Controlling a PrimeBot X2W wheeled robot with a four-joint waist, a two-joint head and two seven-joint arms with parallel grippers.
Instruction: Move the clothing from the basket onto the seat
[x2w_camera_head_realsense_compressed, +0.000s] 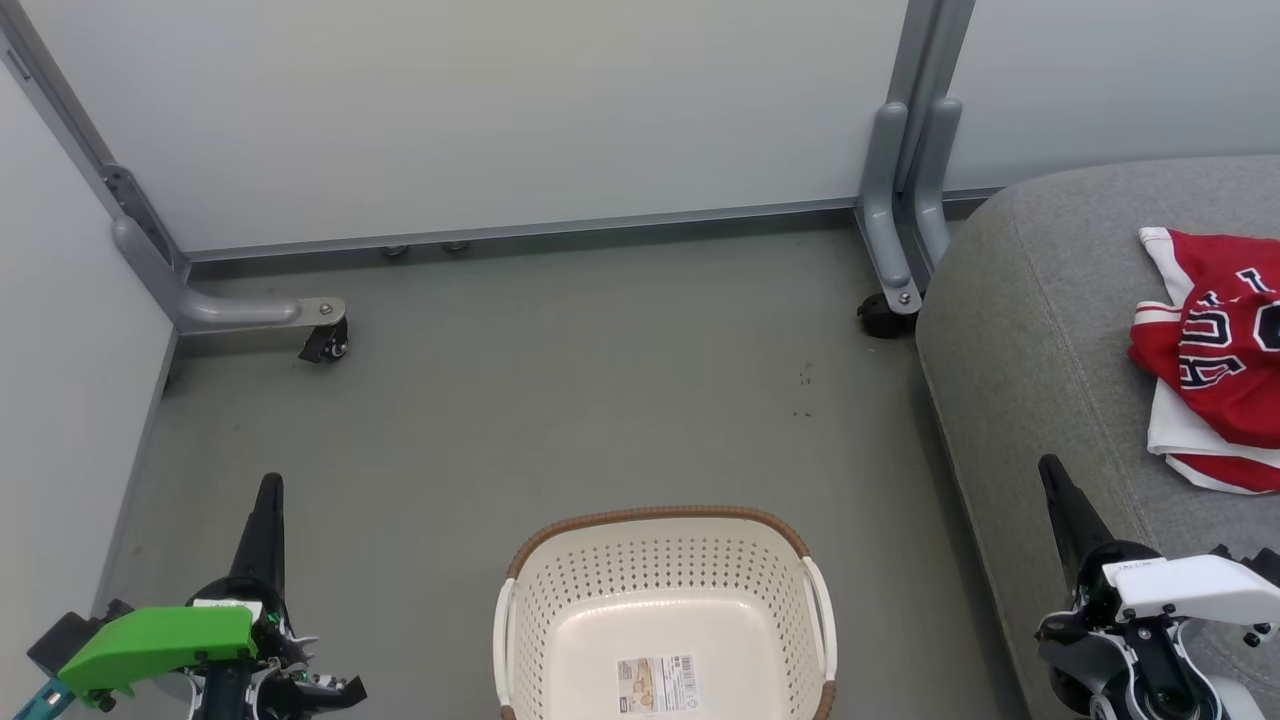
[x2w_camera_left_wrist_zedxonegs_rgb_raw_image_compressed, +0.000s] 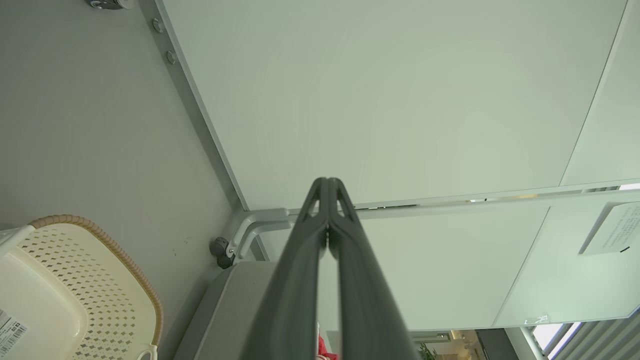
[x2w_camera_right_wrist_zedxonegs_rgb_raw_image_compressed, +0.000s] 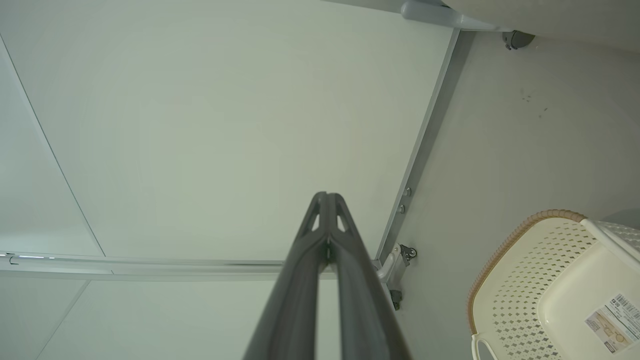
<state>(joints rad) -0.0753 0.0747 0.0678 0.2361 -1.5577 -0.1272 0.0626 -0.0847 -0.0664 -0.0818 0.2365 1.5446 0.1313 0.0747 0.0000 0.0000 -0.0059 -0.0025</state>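
The cream perforated basket (x2w_camera_head_realsense_compressed: 665, 610) stands on the floor at the bottom centre with nothing inside but a label on its bottom; its rim also appears in the left wrist view (x2w_camera_left_wrist_zedxonegs_rgb_raw_image_compressed: 110, 250) and the right wrist view (x2w_camera_right_wrist_zedxonegs_rgb_raw_image_compressed: 520, 235). Red clothing (x2w_camera_head_realsense_compressed: 1215, 355) with white trim and lettering lies crumpled on the grey seat (x2w_camera_head_realsense_compressed: 1040, 330) at the right. My left gripper (x2w_camera_head_realsense_compressed: 270, 485) is shut and holds nothing, left of the basket. Over the seat's front edge, my right gripper (x2w_camera_head_realsense_compressed: 1050, 468) is shut too and holds nothing. Both wrist views show fingertips pressed together (x2w_camera_left_wrist_zedxonegs_rgb_raw_image_compressed: 327, 182) (x2w_camera_right_wrist_zedxonegs_rgb_raw_image_compressed: 326, 196).
Pale partition panels stand behind and to the left, on grey metal feet with castors (x2w_camera_head_realsense_compressed: 325, 345) (x2w_camera_head_realsense_compressed: 880, 315). Grey floor (x2w_camera_head_realsense_compressed: 560, 400) lies between the panels, the basket and the seat.
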